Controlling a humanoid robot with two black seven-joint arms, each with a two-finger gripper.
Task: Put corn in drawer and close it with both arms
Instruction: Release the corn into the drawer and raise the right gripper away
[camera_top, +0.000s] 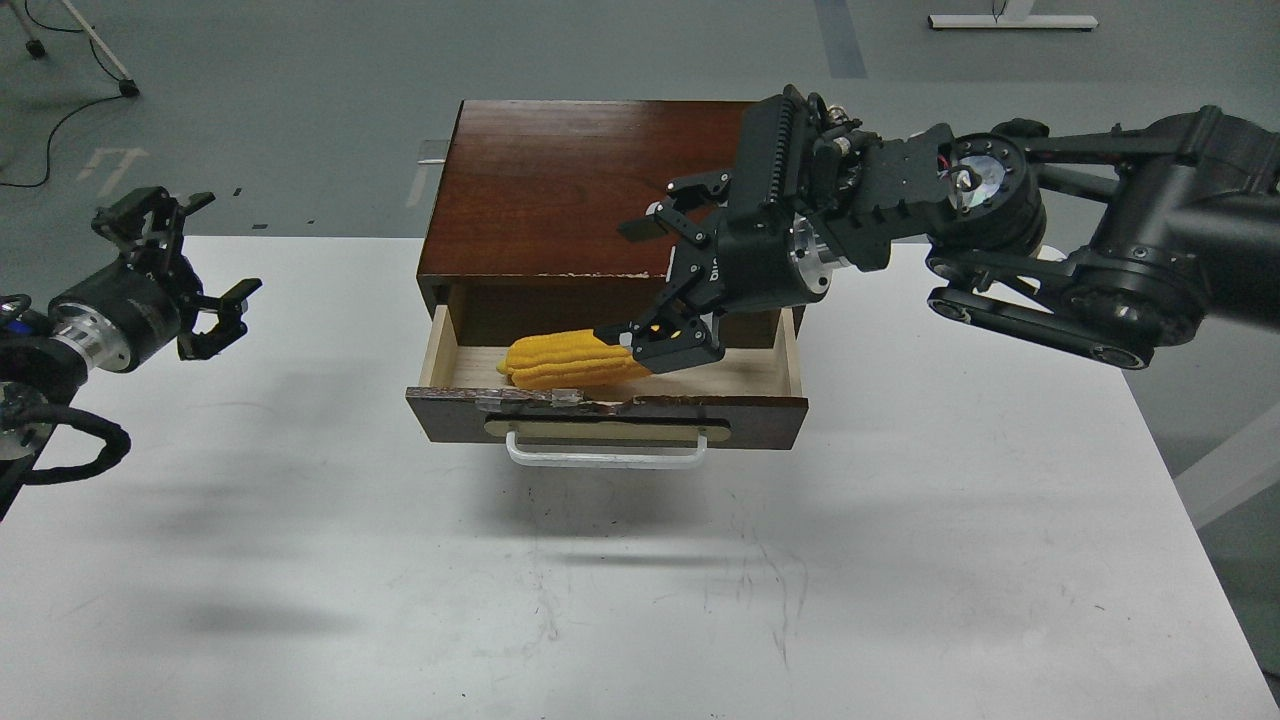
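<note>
The yellow corn (568, 362) lies on the pale wood floor of the open drawer (760, 410), left of the middle, close behind the chipped front edge. My right gripper (643, 283) hangs over the drawer with its jaws spread wide. Its lower fingertip (652, 345) is at the corn's right end and its upper fingertip (648, 226) is above the cabinet's edge. My left gripper (205, 255) is open and empty, above the table's left side, far from the drawer.
The drawer belongs to a dark red-brown cabinet (540, 180) at the back of the white table (640, 600). A white bar handle (605, 456) sticks out from the drawer front. Grey floor with cables lies behind.
</note>
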